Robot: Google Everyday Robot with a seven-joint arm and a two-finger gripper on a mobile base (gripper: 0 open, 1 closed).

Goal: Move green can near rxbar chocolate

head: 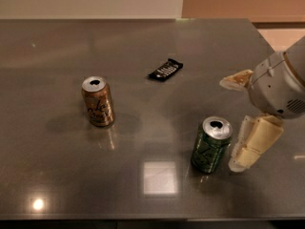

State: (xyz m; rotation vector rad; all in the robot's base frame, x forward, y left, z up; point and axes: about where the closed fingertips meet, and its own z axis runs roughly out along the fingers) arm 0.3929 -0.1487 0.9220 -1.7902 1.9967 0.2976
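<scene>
The green can (211,144) stands upright on the grey table (57,175), front right of centre, with a silver open top. The rxbar chocolate (165,70), a small flat black wrapper with white lettering, lies further back and to the left of the can. My gripper (230,124) comes in from the right edge, open, with its cream fingers spread. One finger (252,147) sits just to the right of the can, close beside it. The other finger (236,80) is further back. The can is not between the fingers.
An orange-brown can (98,101) stands upright at the left of centre. The table's far edge meets a pale wall, and its right edge runs behind the arm. A bright light reflection (160,177) lies on the table in front.
</scene>
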